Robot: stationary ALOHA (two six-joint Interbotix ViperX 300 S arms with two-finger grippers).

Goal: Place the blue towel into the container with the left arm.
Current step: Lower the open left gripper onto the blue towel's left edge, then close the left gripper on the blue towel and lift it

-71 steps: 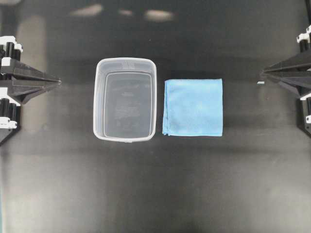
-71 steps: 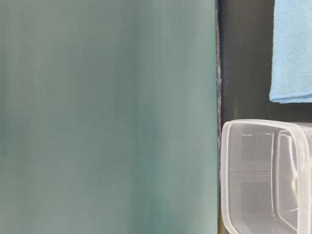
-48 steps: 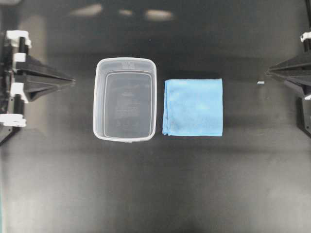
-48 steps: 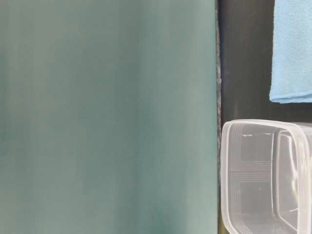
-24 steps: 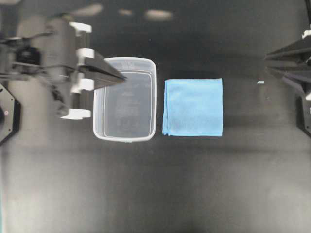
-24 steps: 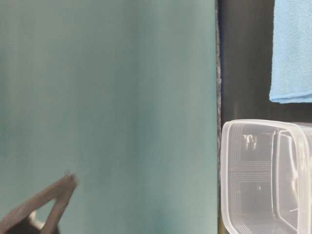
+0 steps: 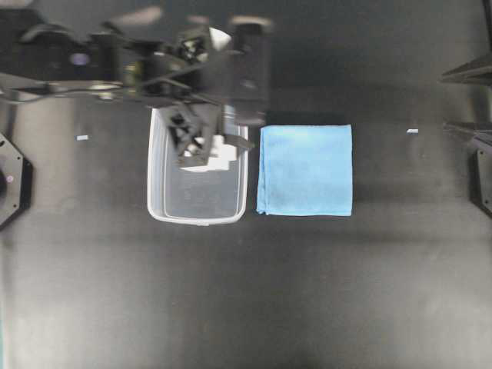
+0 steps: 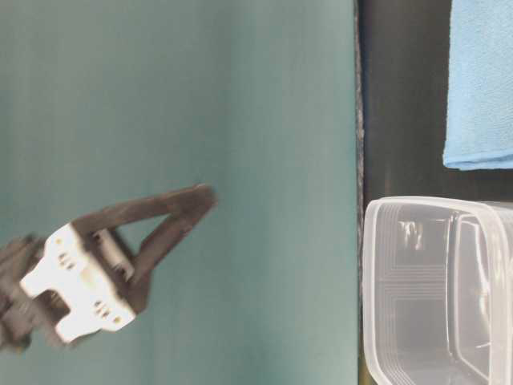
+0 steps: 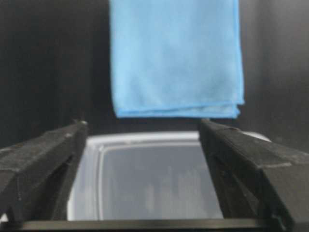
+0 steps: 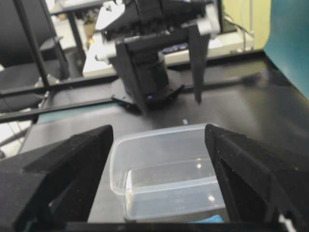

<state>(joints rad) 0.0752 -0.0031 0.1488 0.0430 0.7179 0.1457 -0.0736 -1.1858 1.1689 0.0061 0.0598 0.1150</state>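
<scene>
black matte tabletop [image 7: 231, 292] fills the overhead view, with soft light glare along its far edge. at the far left a small pale speck [image 7: 81, 137] lies on the bare surface. next comes the left arm [image 7: 115, 65], blurred, stretched from the left edge across the upper part of the scene and ending above the far end of the container [image 7: 157, 184]. its left gripper [image 9: 145, 145] hangs over the tub with the jaws spread wide and nothing between them; in the left wrist view the two black fingers [image 9: 43, 169] frame the tub's far rim, and the cloth lies beyond. the container is a clear rectangular tub, upright on the table and with nothing inside it. just to its right, close beside the rim but not touching, the blue towel [image 7: 306, 170] lies flat and folded square on the tabletop, outside the tub. farther right a second pale speck [image 7: 413, 131] sits on the surface. at the right edge the right gripper [image 10: 157, 145] is pulled back, its fingers wide apart and holding nothing, facing the tub.
</scene>
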